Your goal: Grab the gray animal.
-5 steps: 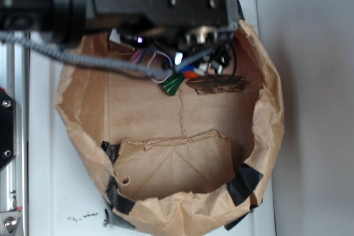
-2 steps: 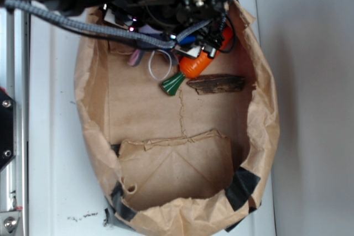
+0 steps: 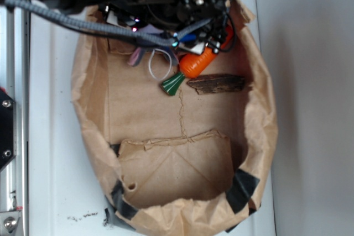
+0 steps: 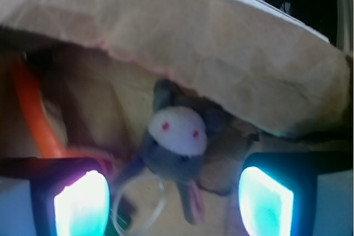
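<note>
The hand (image 4: 174, 192) is hanging wide open and holding nothing, its two lit fingertips (image 4: 82, 203) showing at the lower corners of the wrist view with clear space between them. The gray animal (image 4: 178, 147) is sitting in that gap, toward 12 o'clock from the fingertips, its white face turned to the camera and one pink-lined ear trailing toward 6 o'clock. A thin white ring loop (image 4: 138, 208) is lying at about 7 o'clock from the toy. In the exterior view the toy is mostly hidden under the arm; only a pink ear (image 3: 135, 56) and the loop (image 3: 160, 63) are showing near the 12 o'clock end of the paper bag (image 3: 88, 136).

The likeliest trouble is the bag wall (image 4: 210, 37), which is folding down over the toy from 12 o'clock; if the hand pushes forward, it could pinch paper along with the plush, or instead of it. The orange carrot (image 3: 197, 63) is lying just beside the toy at about 3 o'clock in the exterior view, close enough that a finger could catch it. The bark piece (image 3: 217, 83) is resting a little farther off. A soft, small toy could also slip if only an ear or the loop is caught.

The arm is reaching in from the left edge of the exterior view, along its top, low inside the bag, with the hand pointed toward the bag's end wall. The bag itself is sitting on the white desk (image 3: 55, 192).
</note>
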Robot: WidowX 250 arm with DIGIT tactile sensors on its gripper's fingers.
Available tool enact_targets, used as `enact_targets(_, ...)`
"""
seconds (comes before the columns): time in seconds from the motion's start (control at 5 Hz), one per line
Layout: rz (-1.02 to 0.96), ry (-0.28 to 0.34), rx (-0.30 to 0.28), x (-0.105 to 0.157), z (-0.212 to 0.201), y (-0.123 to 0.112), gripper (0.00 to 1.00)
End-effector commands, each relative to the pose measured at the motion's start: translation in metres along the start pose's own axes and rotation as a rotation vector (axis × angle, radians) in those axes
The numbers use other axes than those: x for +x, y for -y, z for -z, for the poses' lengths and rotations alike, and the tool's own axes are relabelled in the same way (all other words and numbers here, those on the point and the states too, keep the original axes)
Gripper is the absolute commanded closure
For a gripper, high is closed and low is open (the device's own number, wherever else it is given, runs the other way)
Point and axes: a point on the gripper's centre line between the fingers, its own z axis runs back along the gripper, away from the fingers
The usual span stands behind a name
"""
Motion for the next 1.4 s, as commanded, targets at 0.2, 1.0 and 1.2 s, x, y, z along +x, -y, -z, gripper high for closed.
enact_targets(0.2, -0.277, 0.156, -0.003, 0.016, 0.033, 0.004, 0.0)
enact_targets(1.0, -0.214, 0.109, -0.023, 0.004, 0.015, -0.003, 1.0)
enact_targets(1.2, -0.107, 0.053, -0.114, 0.006, -0.016, -0.01, 1.0)
